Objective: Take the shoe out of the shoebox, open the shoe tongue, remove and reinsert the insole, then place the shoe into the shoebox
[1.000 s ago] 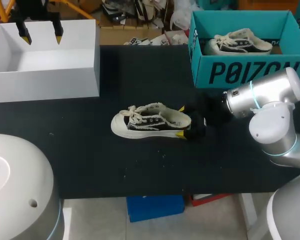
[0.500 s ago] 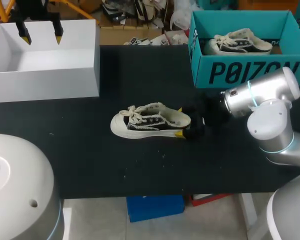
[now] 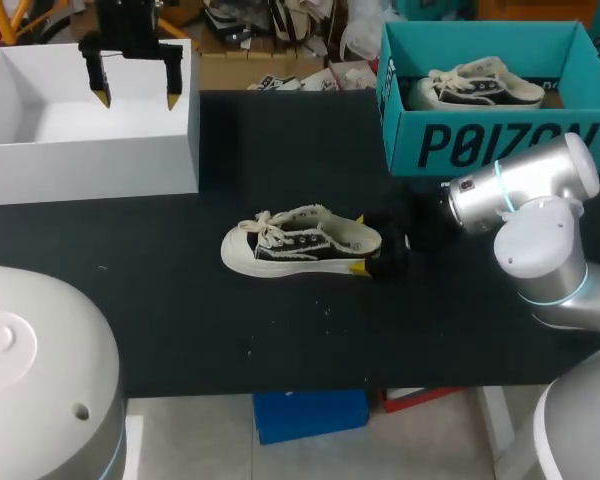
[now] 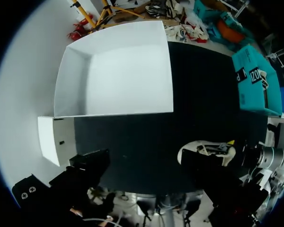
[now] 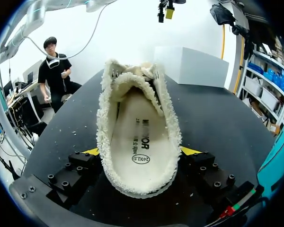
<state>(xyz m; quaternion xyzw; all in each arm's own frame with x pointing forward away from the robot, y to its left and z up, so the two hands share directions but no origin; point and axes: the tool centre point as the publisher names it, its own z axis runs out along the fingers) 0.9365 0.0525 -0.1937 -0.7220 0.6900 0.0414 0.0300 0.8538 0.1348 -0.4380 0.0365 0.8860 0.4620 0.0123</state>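
Now my left end effector (image 3: 135, 100) hangs wide open and empty over the white box (image 3: 90, 165). The shoe (image 3: 300, 245) is out on the worktop (image 3: 280, 330), with its insole (image 5: 139, 142) inside. My right end effector (image 3: 361, 242) pinches its heel. I think the tongue, insole and boxing are left to do. There is bare room all around, and the teal box (image 3: 480, 145) is near.

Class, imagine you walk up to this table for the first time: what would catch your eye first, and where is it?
A cream-and-black lace-up canvas shoe sits in the middle of the black tabletop, its heel clamped in the right gripper. At the far right stands a teal cardboard shoebox holding a matching shoe. At the far left, the left gripper hangs open over a white open box.
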